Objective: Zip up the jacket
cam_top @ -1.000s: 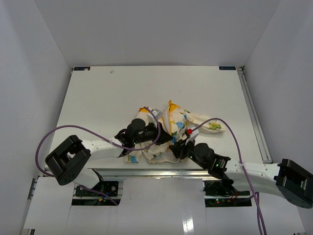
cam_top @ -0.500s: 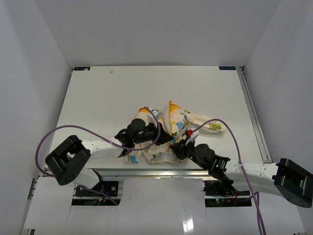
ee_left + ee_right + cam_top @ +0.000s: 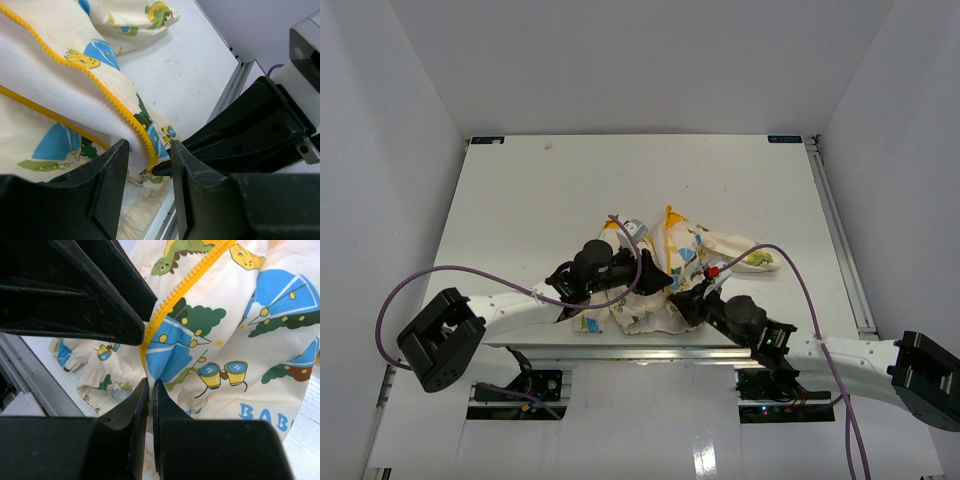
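Note:
The jacket (image 3: 675, 250), cream with cartoon prints and a yellow zipper, lies bunched near the table's front edge. My left gripper (image 3: 657, 281) reaches over its left half. In the left wrist view its jaws (image 3: 149, 167) stand apart astride the yellow zipper edge (image 3: 107, 97) and white lining, with a small metal slider (image 3: 138, 176) between them. My right gripper (image 3: 682, 302) is at the jacket's front hem. In the right wrist view it (image 3: 150, 386) is shut on a fold of the printed fabric (image 3: 235, 340) just below the zipper teeth (image 3: 177, 292). The two grippers nearly touch.
The white table (image 3: 520, 200) is walled by white panels on three sides. A metal rail (image 3: 840, 240) runs along the right edge. Purple cables (image 3: 420, 285) loop from both arms. The table's front edge (image 3: 620, 350) lies right under the grippers.
The left arm has swung so its elbow sits lower and further left, and its gripper has opened. The right gripper has closed on the fold.

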You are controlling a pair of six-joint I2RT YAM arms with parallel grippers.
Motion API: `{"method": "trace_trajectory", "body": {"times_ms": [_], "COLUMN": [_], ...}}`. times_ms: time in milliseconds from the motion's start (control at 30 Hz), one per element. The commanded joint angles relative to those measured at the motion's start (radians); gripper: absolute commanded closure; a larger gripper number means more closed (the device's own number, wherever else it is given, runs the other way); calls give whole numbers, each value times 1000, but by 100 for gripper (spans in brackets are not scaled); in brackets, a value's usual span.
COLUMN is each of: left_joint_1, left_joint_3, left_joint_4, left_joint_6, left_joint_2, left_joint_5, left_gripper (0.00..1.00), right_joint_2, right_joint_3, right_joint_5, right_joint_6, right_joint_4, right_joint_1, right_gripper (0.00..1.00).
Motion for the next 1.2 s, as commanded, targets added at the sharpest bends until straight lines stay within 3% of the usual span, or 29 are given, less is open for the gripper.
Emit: {"method": "trace_trajectory", "body": {"times_ms": [0, 267, 767, 1000, 1067, 1167], "left_joint_1": [-3, -3, -6, -5, -5, -5], "left_joint_3": [-2, -52, -112, -105, -105, -104], "left_joint_4": [-71, -93, 29, 26, 34, 47], "left_joint_6": [24, 36, 32, 35, 33, 29], "left_joint_2": [-106, -141, -111, -99, -85, -62], "left_joint_5": [-13, 72, 203, 197, 202, 222], "left_gripper": [45, 40, 50, 48, 52, 78], "right_joint_2": [-60, -96, -121, -121, -122, -123], "right_joint_3": [2, 28, 57, 66, 68, 67], "right_joint_5": [-12, -20, -1, -21, -23, -12], "right_joint_6": [-26, -30, 22, 30, 30, 29], "right_joint_4": [49, 51, 79, 88, 92, 93], "right_joint_1": [4, 4, 1, 1, 3, 3], "right_gripper": [92, 92, 92, 92, 92, 92]}}
